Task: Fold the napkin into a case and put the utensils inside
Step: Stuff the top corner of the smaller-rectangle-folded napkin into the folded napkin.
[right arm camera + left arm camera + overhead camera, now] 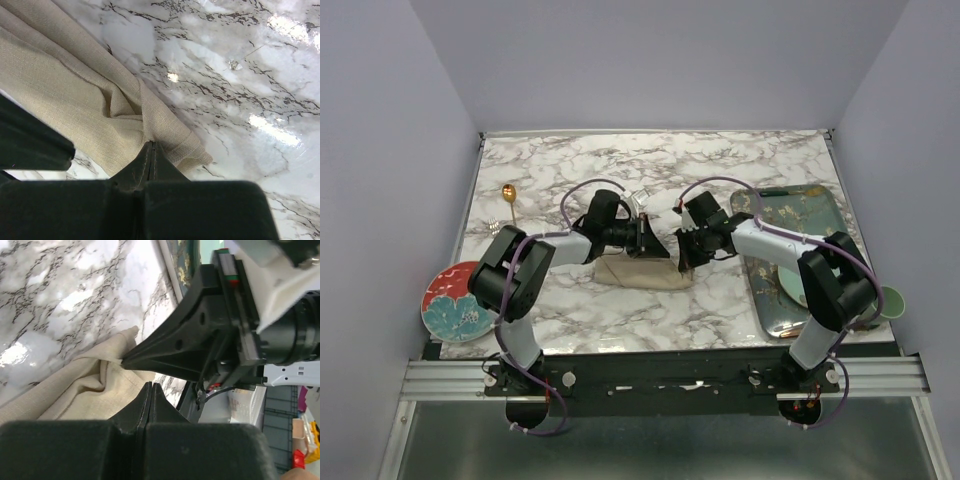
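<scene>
The beige napkin [642,272] lies as a folded oblong strip on the marble table, just in front of both grippers. My right gripper [152,144] is shut on the napkin [75,85] near its right end, and the cloth puckers up into the tips. The left wrist view shows the same pinch, with the napkin [75,385] drawn to a point at the right gripper [123,361]. My left gripper [151,385] is shut just above the cloth, with nothing visible between its tips. The gold spoon [508,196] and fork [497,222] lie at the table's far left, away from both grippers.
A red and teal plate [454,301] sits at the near left edge. A patterned green tray [800,215] holding a pale plate [793,284] stands on the right, with a green cup [891,301] beyond it. Walls enclose the table on three sides.
</scene>
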Tool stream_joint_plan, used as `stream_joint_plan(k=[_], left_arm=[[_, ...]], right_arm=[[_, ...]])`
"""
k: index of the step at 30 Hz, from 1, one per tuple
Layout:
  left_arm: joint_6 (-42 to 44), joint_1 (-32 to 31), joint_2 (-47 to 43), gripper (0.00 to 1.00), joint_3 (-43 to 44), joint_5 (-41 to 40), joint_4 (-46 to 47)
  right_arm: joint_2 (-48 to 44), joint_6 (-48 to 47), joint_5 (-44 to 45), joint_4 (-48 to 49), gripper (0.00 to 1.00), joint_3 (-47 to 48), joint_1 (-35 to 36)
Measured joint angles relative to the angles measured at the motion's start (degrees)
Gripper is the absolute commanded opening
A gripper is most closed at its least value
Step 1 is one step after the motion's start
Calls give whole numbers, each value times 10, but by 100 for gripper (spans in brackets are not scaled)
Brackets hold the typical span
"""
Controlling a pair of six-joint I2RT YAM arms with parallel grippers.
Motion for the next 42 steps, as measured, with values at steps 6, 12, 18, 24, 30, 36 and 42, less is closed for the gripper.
stream_joint_plan(k=[6,12,18,24,30,36,42], left_arm=[[10,-1,-2,0,0,-4,-24],[3,-14,42,0,2,-17,-34],[-21,-30,90,0,22,-26,-32],[-44,-37,118,0,48,-27,-9],[-49,-39,128,0,59,-27,-13],[-52,-35,129,16,62,-26,-17],[-28,-30,91,27,43,-27,-20]], right_arm=[[0,2,0,0,0,0,-2],[-12,3,-1,0,1,0,-7],[-15,6,-1,0,1,-1,-10],[-14,6,-1,0,0,-5,-13],[0,1,-1,0,2,-5,-15],[23,-12,4,-14,7,10,-15],[25,-22,10,-21,8,14,-15]])
